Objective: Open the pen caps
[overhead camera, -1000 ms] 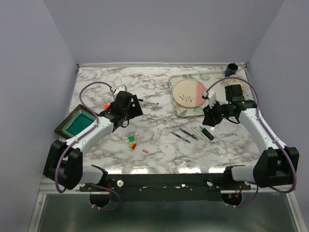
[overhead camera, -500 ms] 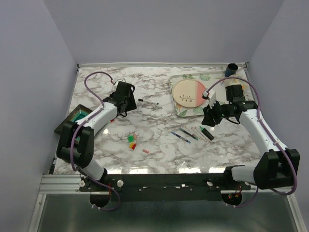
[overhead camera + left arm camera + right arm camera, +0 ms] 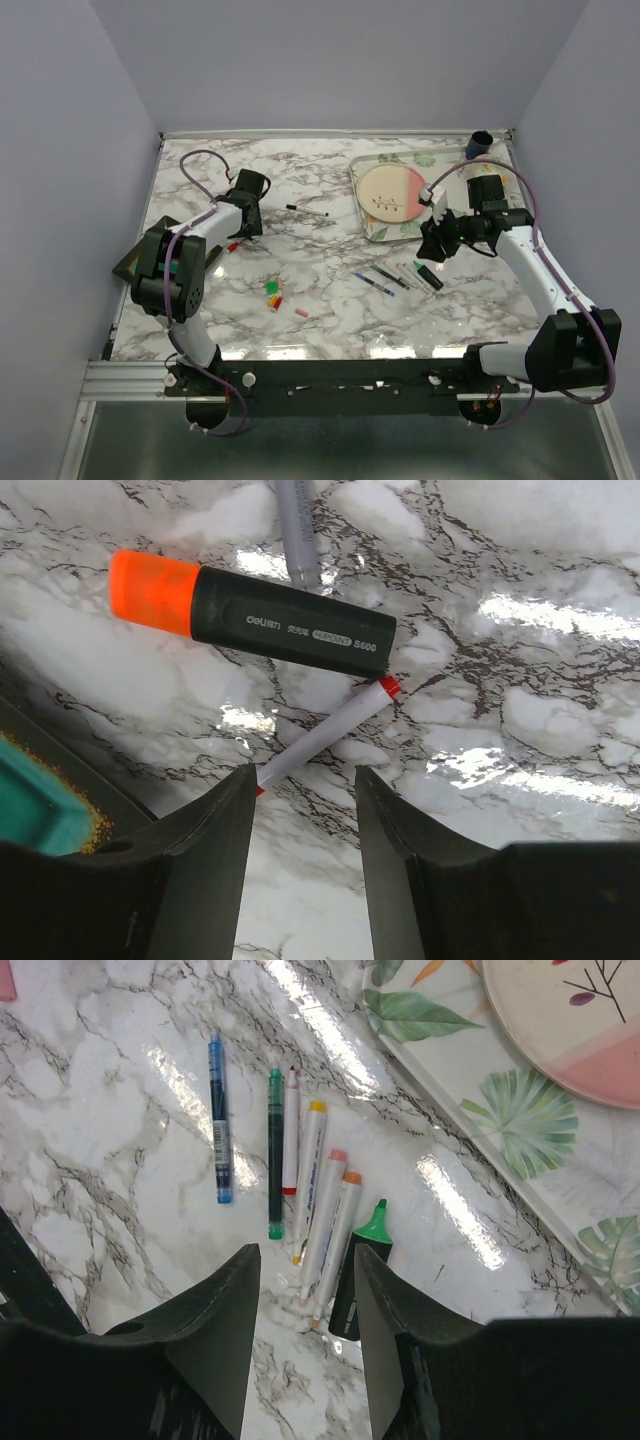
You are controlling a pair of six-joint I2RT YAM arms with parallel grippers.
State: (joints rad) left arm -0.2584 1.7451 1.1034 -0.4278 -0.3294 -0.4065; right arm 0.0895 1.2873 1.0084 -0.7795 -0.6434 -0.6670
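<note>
Pen caps, small plastic ones in green, yellow, red and pink (image 3: 273, 293), lie loose together in the top view. Left wrist: an orange cap (image 3: 153, 578) sits on its black highlighter (image 3: 295, 630), beside a slim white red-capped pen (image 3: 325, 735). My left gripper (image 3: 305, 780) stands parted astride that pen's end (nothing clamped). Right wrist: the right gripper (image 3: 307, 1260) hangs parted and empty over the uncapped pens (image 3: 300, 1190). A crooked close could roll the slim pen away, I reckon.

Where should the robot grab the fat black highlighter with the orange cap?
Around the middle of the highlighter's black barrel, coming straight down from above: it lies flat on the marble table, and the orange cap stays free for pulling.
</note>
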